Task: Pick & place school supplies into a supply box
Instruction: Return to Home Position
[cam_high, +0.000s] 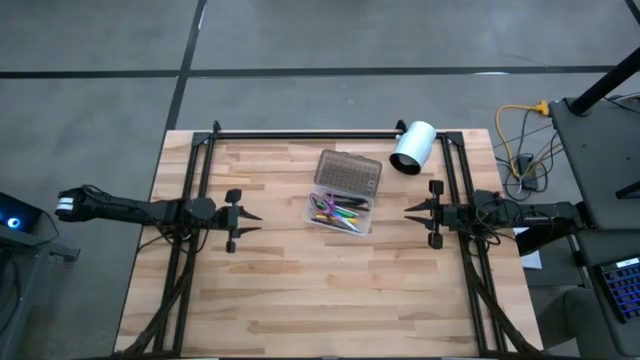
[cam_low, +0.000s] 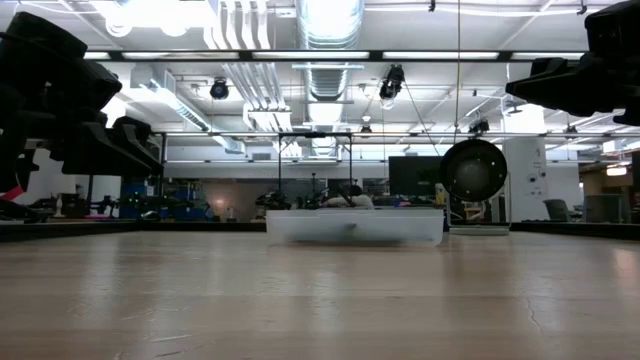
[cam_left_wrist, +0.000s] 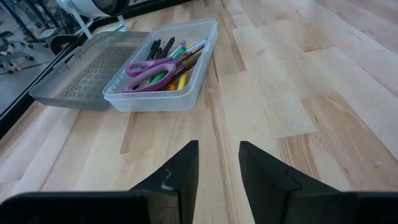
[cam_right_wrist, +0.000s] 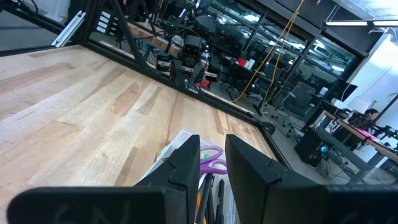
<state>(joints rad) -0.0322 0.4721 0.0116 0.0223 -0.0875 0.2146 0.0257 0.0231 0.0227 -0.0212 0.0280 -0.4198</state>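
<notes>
My left pincer (cam_high: 260, 222) and right pincer (cam_high: 406, 216) hang slightly spread, empty, flanking the mid-table clear plastic rectangular supply box (cam_left_wrist: 158, 101) holding purple-handled scissors (cam_left_wrist: 149, 67); a low swing could clip it.

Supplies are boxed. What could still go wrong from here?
The box lid lies open, so a knock could spill the pens. The scissors rest on top of the pile and might stop the lid shutting. The white lamp stands close by and may be knocked over. Left gripper and right gripper wait at the sides.
</notes>
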